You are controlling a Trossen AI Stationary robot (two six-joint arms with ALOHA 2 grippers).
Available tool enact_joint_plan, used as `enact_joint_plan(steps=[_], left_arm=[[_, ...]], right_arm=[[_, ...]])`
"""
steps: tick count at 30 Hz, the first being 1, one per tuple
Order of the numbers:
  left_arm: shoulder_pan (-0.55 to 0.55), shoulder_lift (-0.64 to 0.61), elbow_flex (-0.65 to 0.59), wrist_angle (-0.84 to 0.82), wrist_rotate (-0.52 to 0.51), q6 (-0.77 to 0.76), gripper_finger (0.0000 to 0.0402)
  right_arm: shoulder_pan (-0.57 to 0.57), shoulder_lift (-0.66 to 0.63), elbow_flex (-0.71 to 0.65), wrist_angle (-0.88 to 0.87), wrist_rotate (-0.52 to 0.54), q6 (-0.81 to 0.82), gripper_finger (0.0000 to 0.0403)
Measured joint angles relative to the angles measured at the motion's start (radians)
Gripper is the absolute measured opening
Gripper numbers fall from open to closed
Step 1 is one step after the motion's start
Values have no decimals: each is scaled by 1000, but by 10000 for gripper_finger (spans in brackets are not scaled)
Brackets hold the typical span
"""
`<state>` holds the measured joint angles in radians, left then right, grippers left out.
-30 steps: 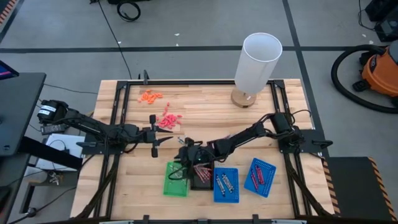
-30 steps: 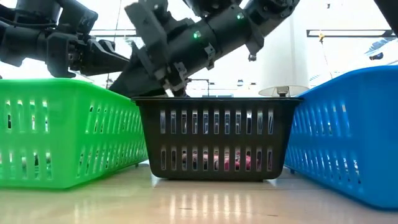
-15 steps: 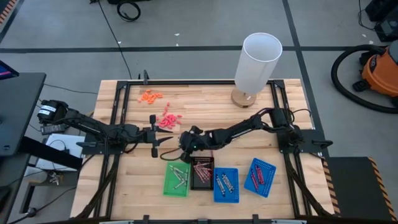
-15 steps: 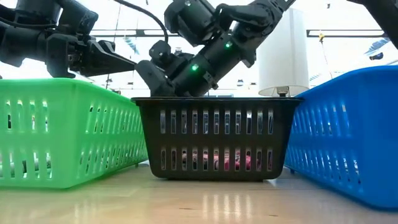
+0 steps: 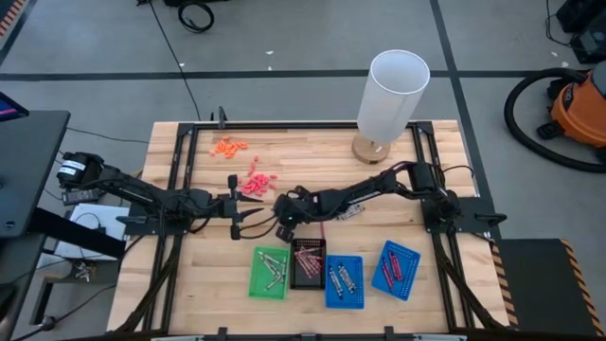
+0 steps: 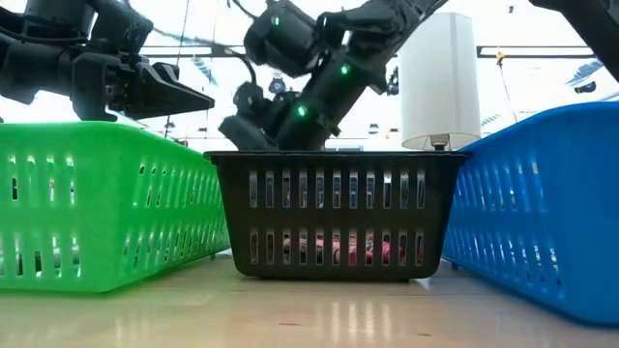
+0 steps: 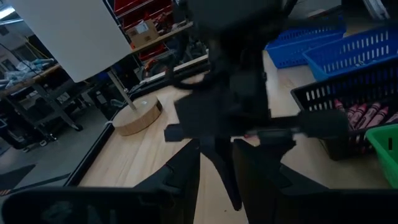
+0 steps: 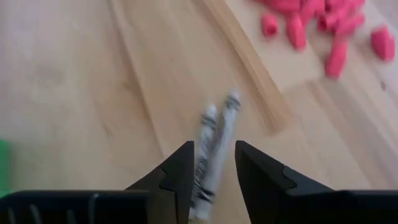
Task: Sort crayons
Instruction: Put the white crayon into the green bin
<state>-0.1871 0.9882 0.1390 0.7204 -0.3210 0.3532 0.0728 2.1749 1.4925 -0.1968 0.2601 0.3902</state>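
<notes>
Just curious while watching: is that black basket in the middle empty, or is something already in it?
Not empty. Through the slots of the black basket, pinkish-red crayons lie on its bottom, and from above they show inside it too.

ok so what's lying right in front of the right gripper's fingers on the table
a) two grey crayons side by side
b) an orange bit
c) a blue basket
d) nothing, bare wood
a) the right wrist view shows two grey crayons lying side by side on the wood just ahead of the right gripper, whose fingers stand apart, with the coral-pink bits farther off.
</notes>
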Motion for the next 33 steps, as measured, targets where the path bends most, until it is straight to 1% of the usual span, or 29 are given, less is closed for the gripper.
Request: enact_joint_plan(steps=[6, 11, 13, 15, 18, 21, 26, 29, 33], left_arm=[[0, 0, 0, -25, 0, -5, 105], [0, 0, -1, -153, 0, -35, 105], [0, 0, 0, -180, 0, -53, 105], [3, 0, 18, -237, 0, -72, 105], [27, 4, 60, -359, 28, -106, 105], [69, 42, 74, -400, 74, -118, 105], [135, 121, 77, -363, 145, -110, 105], [171, 178, 90, -331, 187, -110, 105], [206, 273, 157, -334, 230, -99, 105]], right_arm=[[-7, -1, 1, -6, 4, -5, 125], [-13, 4, 1, -39, -18, -10, 125], [-15, 9, 0, -38, -22, -24, 125], [-14, 8, 1, -46, -40, -33, 124], [-10, -14, 0, -126, -46, -46, 124], [-2, -64, 0, -194, -17, -56, 124], [24, -141, 0, -364, 75, -69, 124], [48, -182, 0, -410, 137, -57, 124], [72, -214, 0, -445, 166, -60, 124]])
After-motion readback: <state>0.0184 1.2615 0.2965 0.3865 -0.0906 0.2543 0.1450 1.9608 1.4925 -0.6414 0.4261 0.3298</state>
